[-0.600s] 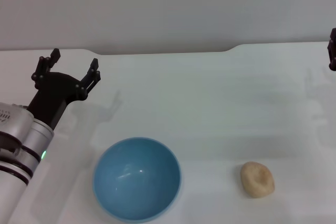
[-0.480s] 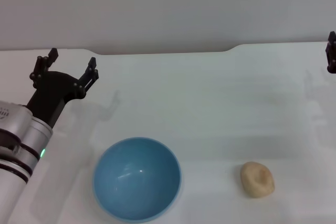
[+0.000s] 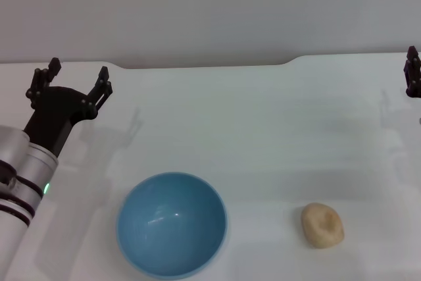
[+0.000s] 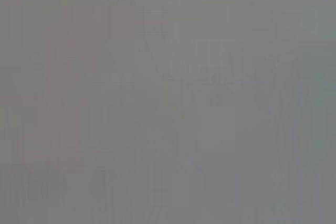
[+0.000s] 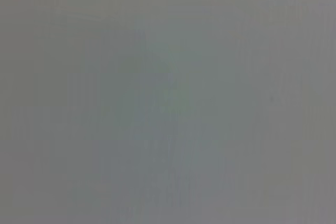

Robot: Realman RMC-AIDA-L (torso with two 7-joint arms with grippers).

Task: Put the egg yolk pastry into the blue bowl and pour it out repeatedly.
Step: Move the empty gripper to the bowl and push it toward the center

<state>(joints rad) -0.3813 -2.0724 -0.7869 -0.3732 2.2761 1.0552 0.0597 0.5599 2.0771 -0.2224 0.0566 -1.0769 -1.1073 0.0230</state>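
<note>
Right pincer (image 3: 413, 74) cut off at frame edge

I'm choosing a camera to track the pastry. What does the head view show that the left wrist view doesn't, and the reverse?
Only the head view shows the scene: the pastry lying on the table to the right of the bowl, apart from it; the left gripper, fingers open, beyond the bowl at far left; and the right gripper at the right edge. The left wrist view shows only a featureless grey field. They share nothing recognisable.
</note>
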